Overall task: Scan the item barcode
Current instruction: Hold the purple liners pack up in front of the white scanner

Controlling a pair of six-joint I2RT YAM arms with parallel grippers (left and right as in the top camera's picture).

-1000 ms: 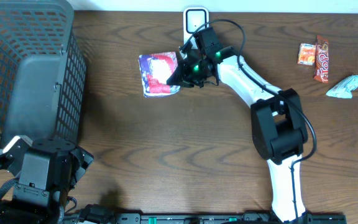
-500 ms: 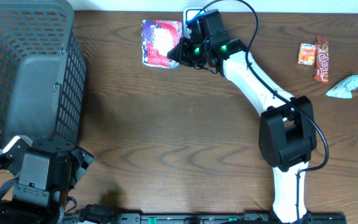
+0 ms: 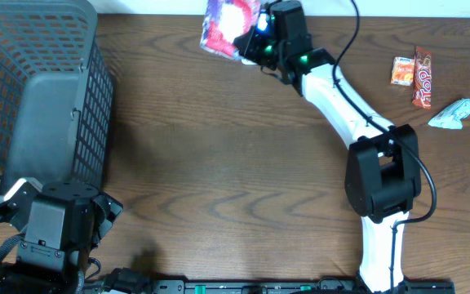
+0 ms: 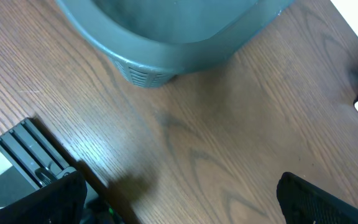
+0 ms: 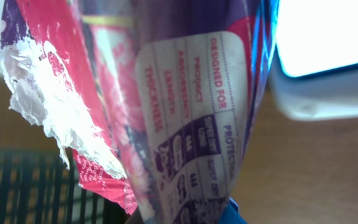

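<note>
You had one packet (image 3: 225,20) pinched in the right gripper (image 3: 253,45), left gripper (image 4: 182,199) spread wide; one basket (image 3: 23,49) and three snacks (image 3: 422,77) lay apart.

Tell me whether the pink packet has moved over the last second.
Yes. The pink packet, shut in the right gripper, has moved toward the table's far edge, now level with the basket's far rim.

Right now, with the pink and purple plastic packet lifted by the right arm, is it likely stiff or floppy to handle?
Probably floppy: the pink and purple plastic packet looks creased, with a ragged white edge. Likely light, since the right gripper holds it by one end. Its glossy film may be slippery.
</note>
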